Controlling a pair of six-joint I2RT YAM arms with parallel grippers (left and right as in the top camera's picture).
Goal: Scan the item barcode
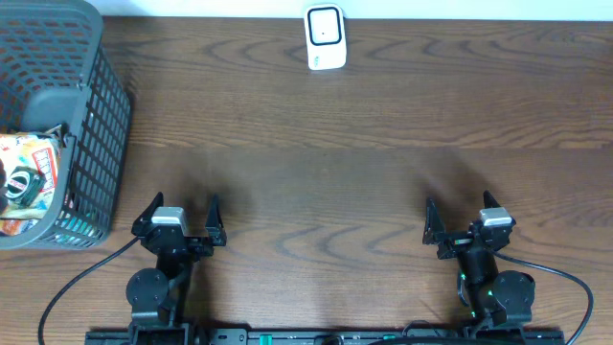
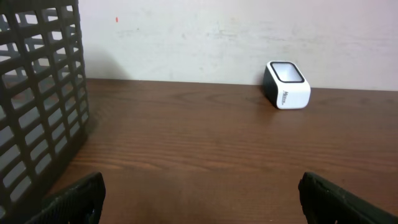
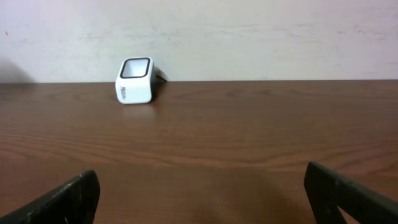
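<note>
Scanner (image 1: 325, 36): small white block, dark rounded window (colourful packet (image 1: 34, 158) lies in grey basket (image 1: 103, 134)); left gripper (image 1: 184, 207) and right gripper (image 1: 460, 205) both spread, empty.

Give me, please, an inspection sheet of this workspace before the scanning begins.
Surface: dark wooden table, bare in the middle.
Job's things: white scanner at the far edge; grey basket at the left edge with colourful packets inside.
Clutter: nothing seen.
Grippers: left gripper and right gripper both open and empty, near the front edge, apart from everything.
Cables: black cables curve out from the arm bases and lie on the table.
Surroundings: pale wall behind the table.
</note>
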